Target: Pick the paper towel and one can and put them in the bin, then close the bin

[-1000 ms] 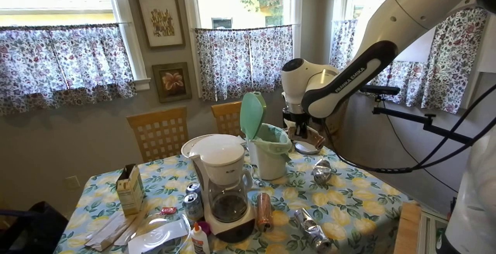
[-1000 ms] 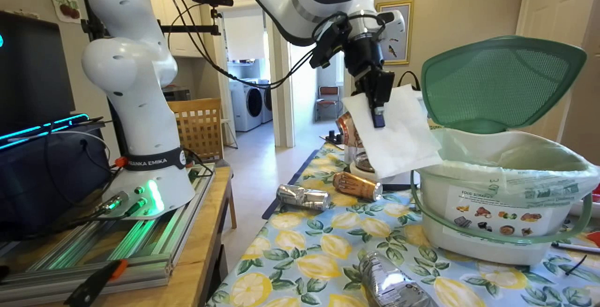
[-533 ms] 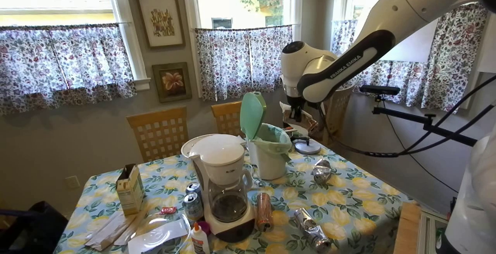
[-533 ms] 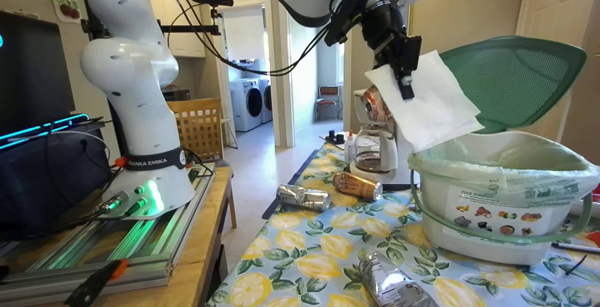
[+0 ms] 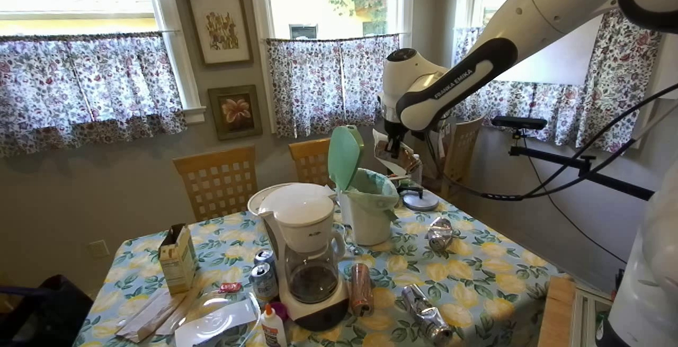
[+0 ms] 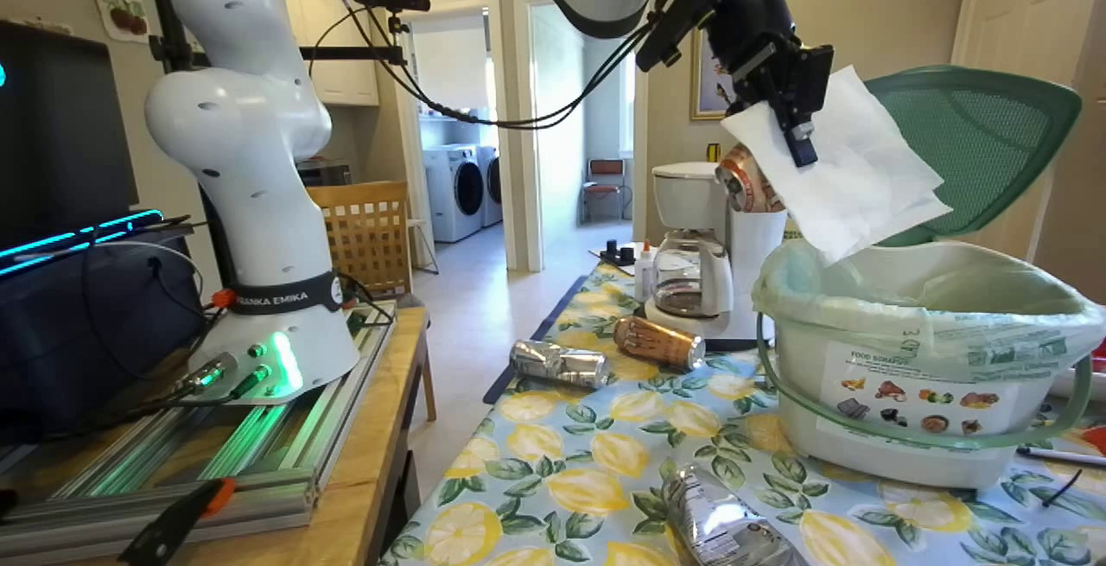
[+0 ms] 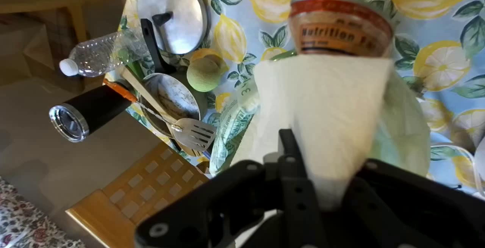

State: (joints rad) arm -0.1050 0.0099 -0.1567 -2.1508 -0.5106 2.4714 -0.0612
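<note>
A: Step in hand?

B: Judged as the carry: the load is off the tablecloth (image 6: 622,438), not yet in the bin (image 6: 916,402). The gripper (image 6: 802,149) pinches the paper towel (image 6: 868,181), which hangs as a slanted white sheet.

A: And the can?

B: An orange-brown can (image 6: 748,181), tilted, hangs in the air at the towel's edge, on the side away from the raised lid (image 6: 994,151). Whether the jaws bear on it directly or only through the towel cannot be told.

A: Placement over the mouth?

B: Partial, by the look of it. The wrist view has the towel across the bin's mouth, but the can against the tablecloth, probably outside the rim.

A: Next move?

B: Shift toward the middle of the mouth until can and towel both sit inside the rim, lower a little, then release them together. Opening early would likely lose the can over the side.

A: And the lid?

B: Up in both exterior views, so entry is clear; shutting it comes last.
</note>
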